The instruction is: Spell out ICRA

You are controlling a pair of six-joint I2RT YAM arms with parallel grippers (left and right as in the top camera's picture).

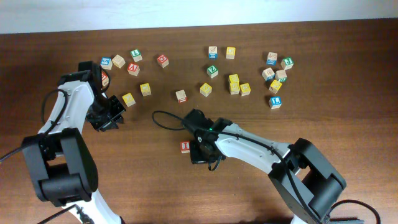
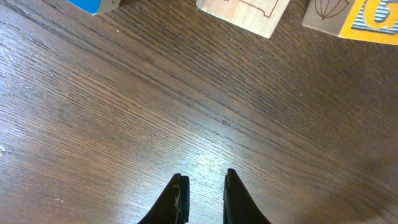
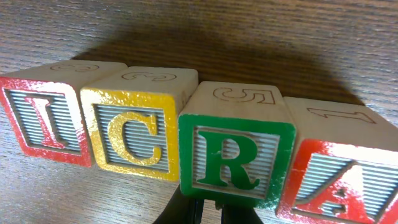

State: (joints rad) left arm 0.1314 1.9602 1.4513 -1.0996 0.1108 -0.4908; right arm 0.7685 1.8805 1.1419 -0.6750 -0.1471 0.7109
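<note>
Four letter blocks stand side by side in the right wrist view: red I point(image 3: 40, 121), yellow C point(image 3: 132, 134), green R point(image 3: 233, 155) and red A point(image 3: 339, 180). My right gripper point(image 3: 211, 202) is shut, its tips at the lower edge of the R block, holding nothing. Overhead, only the red I block point(image 1: 185, 147) shows beside the right gripper point(image 1: 202, 150); the other three are hidden under the arm. At the left of the table my left gripper point(image 1: 109, 116) hangs over bare wood. Its jaws point(image 2: 206, 180) stand narrowly apart with nothing between them.
Several loose letter blocks lie scattered along the far side, from a group at the left point(image 1: 118, 61) to a cluster at the right point(image 1: 275, 74). A yellow block point(image 1: 129, 99) sits close to the left gripper. A black cable point(image 1: 165, 117) loops near the table's middle.
</note>
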